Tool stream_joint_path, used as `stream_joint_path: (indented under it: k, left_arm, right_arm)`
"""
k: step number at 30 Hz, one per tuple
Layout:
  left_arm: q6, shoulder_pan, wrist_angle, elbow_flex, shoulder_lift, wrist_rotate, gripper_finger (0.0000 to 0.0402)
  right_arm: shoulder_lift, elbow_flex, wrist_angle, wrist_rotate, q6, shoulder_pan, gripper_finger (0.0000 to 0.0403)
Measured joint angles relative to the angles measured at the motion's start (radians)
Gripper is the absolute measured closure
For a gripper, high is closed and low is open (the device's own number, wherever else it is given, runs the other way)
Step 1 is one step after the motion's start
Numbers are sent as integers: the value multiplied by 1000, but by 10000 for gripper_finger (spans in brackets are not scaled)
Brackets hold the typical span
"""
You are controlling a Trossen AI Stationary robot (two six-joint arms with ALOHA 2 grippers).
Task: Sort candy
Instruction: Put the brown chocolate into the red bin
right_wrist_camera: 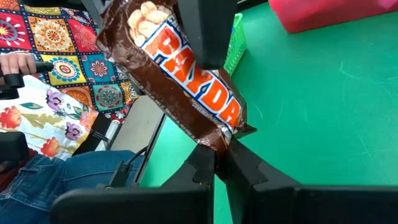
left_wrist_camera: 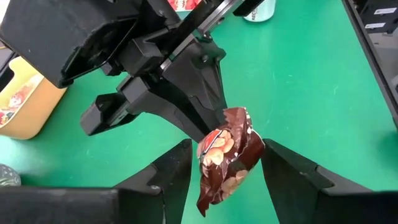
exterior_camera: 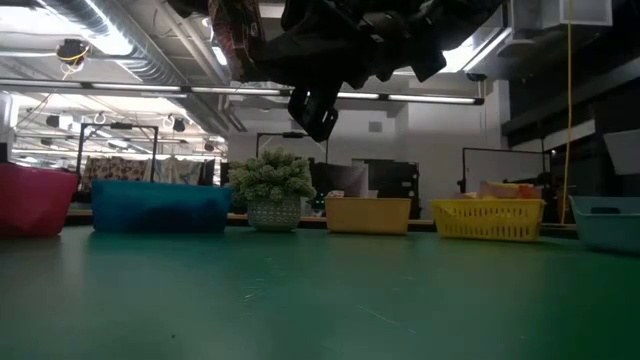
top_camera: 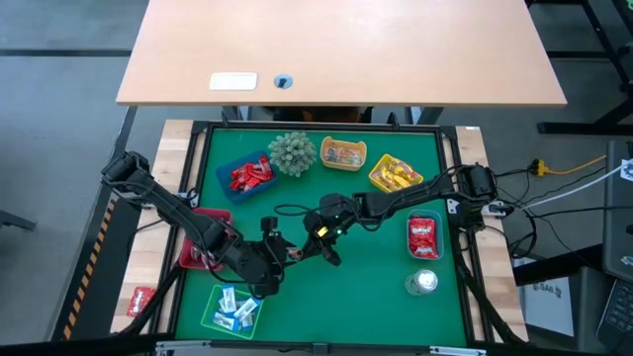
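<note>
1. We are seeing the right gripper (right_wrist_camera: 214, 163) pinching a brown candy bar (right_wrist_camera: 180, 74) aloft, near the plant ball (top_camera: 293, 152).
2. Left gripper (left_wrist_camera: 224, 171) – fingers spread – is flanking the bar, likely for a handover.

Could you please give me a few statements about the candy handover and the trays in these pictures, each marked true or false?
1. The right gripper is shut on the brown candy bar. True.
2. The left gripper is clamped tight on the bar. False: its fingers stand open on either side of the bar.
3. The bar rests on the green mat. False: it is held in the air between the two grippers.
4. The blue tray holds red candies. True.
5. The plant ball sits inside the yellow basket. False: it stands between the blue tray and an orange tray.
</note>
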Motion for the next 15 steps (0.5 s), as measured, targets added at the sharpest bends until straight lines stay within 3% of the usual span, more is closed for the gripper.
stream_joint_path:
  k: [15]
  left_arm:
    - [0,0,-4,0,0,5,325]
  right_arm:
    - [0,0,-2,0,0,0,388]
